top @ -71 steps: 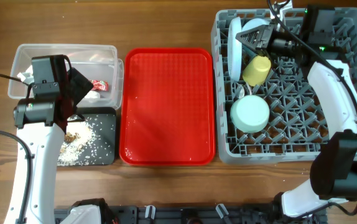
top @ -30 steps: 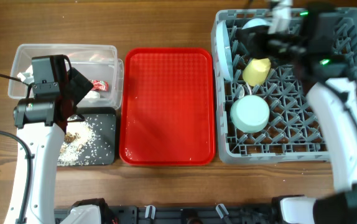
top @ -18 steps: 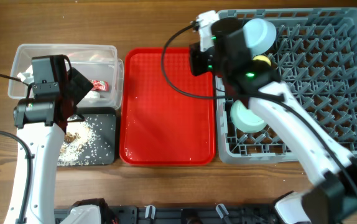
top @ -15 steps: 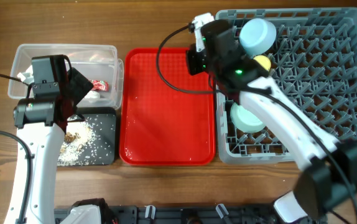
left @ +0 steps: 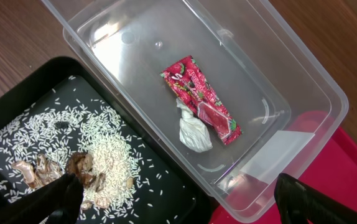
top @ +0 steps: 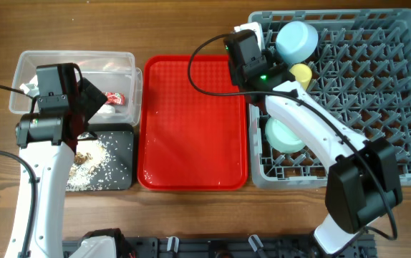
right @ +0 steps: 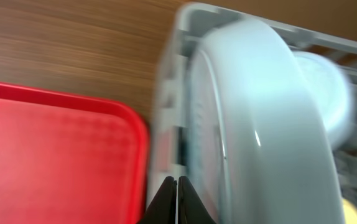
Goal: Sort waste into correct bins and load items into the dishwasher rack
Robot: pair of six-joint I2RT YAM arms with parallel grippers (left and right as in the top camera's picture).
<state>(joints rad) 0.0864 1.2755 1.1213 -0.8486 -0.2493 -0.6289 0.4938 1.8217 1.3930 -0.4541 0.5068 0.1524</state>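
The red wrapper (left: 200, 99) and white tissue (left: 194, 130) lie in the clear tub (left: 303, 68). Rice scraps (left: 97, 143) lie in the black tray (left: 166, 193). My left gripper (left: 178, 208) hangs open and empty above where tub and tray meet. In the grey rack (top: 377, 107) are a light blue round dish (top: 296, 41), the yellow cup (top: 302, 72) and the mint bowl (top: 284, 136). The light blue plate (right: 253, 124) stands upright by the rack's left wall. My right gripper (right: 177, 186) is shut and empty beside it. Fork and spoon are out of view.
The flat red tray (top: 191, 122) lies bare between the bins and the rack. My right arm (top: 313, 122) stretches across the rack's left side. My left arm (top: 44, 143) stands over the black tray (top: 123, 140) and clear tub (top: 76, 56).
My right arm has turned and come lower near the rack's back left corner. The light blue round dish now shows uncovered at the rack's back. My left arm has not moved.
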